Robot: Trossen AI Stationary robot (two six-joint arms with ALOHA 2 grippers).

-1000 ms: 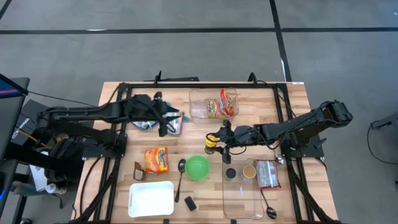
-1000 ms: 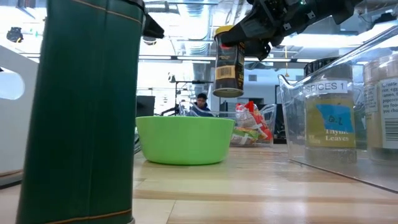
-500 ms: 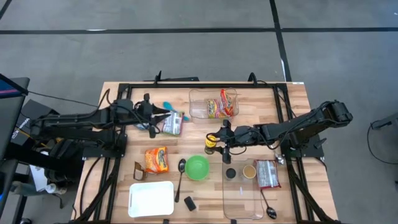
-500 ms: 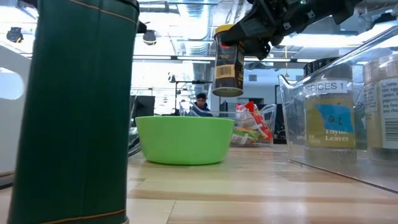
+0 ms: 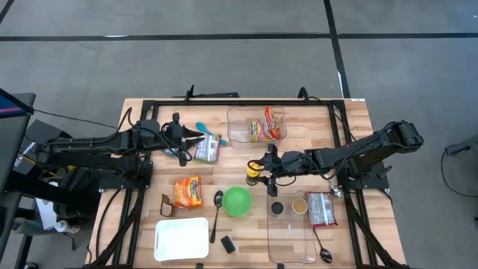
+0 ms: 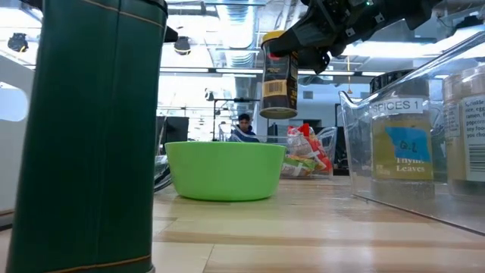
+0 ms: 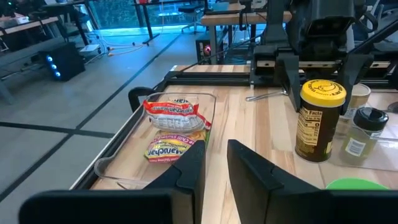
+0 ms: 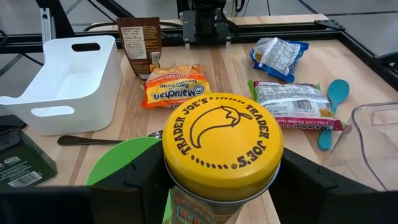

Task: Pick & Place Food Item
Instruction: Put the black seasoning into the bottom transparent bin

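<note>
A spice jar with a yellow lid (image 8: 221, 146) hangs above the table, beside the green bowl (image 5: 237, 201), with my right gripper (image 5: 258, 171) shut on it. My left gripper (image 7: 216, 169) hovers near the table's left side. There is a narrow gap between its fingers and nothing in it. In front of it a shrimp ramen packet (image 5: 208, 149) lies flat on the table beside a blue spoon (image 5: 202, 128). A blue-and-white bag (image 8: 274, 53) lies close by. An orange ramen packet (image 5: 188, 191) lies nearer the front. My right gripper pinches the jar's upper body just under the lid (image 8: 186, 202), one finger (image 8: 140, 183) on each side. The fingers come from the table's right, slanting slightly down. The jar (image 6: 278, 80) hangs upright, clear of the table.
A clear bin (image 5: 240, 113) at the far edge holds ramen packets. A second clear bin (image 5: 291, 250) at the front right holds spice jars. There are also a white tray (image 5: 181, 239), a spoon (image 5: 216, 213), a snack packet (image 5: 322, 208) and a dark box (image 5: 228, 243).
My left gripper has drawn back toward the table's left edge, away from the shrimp ramen packet and the blue-and-white bag, which stay on the table. My right gripper has held the jar still.
</note>
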